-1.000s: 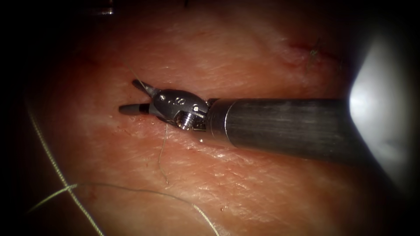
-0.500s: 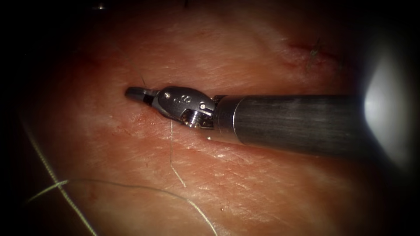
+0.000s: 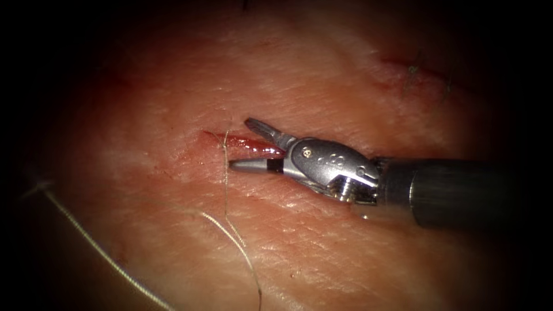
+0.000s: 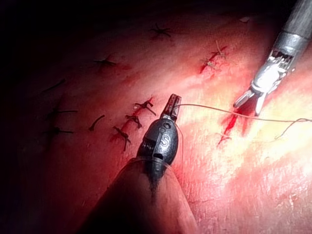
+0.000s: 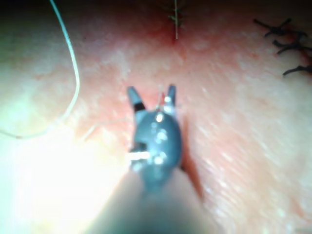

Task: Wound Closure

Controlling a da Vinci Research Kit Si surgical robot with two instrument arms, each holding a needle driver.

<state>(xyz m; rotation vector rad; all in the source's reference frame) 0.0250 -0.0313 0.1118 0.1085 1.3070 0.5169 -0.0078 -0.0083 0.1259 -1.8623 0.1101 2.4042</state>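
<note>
Right tool [image 3: 239, 144] comes in from the right of the endoscope view and lies low over the tissue [image 3: 322, 75]. Its jaws stand apart and hold nothing. The open tips bracket the short red cut [image 3: 245, 143]: upper jaw above the cut, lower jaw just under it. A strand of thread [image 3: 225, 173] rises out of the cut's left end, just beyond the lower jaw's tip, and runs down across the tissue. Whether the tip touches the strand, cannot tell. A second, thicker run of thread crosses the dark left edge, well apart from the tool.

Left wrist view: left tool [image 4: 171, 106] has its jaws together, clamped on the thread [image 4: 219, 109], which runs slack from the tips across to the cut [image 4: 233, 123] and past it. The right tool [image 4: 249, 103] hangs over that cut, jaws spread. Dark finished stitches [image 4: 127, 121] sit beside the left tool.

Right wrist view: the right tool [image 5: 151, 97] shows jaws parted, nothing between them. Needle: cannot make it out anywhere.
</note>
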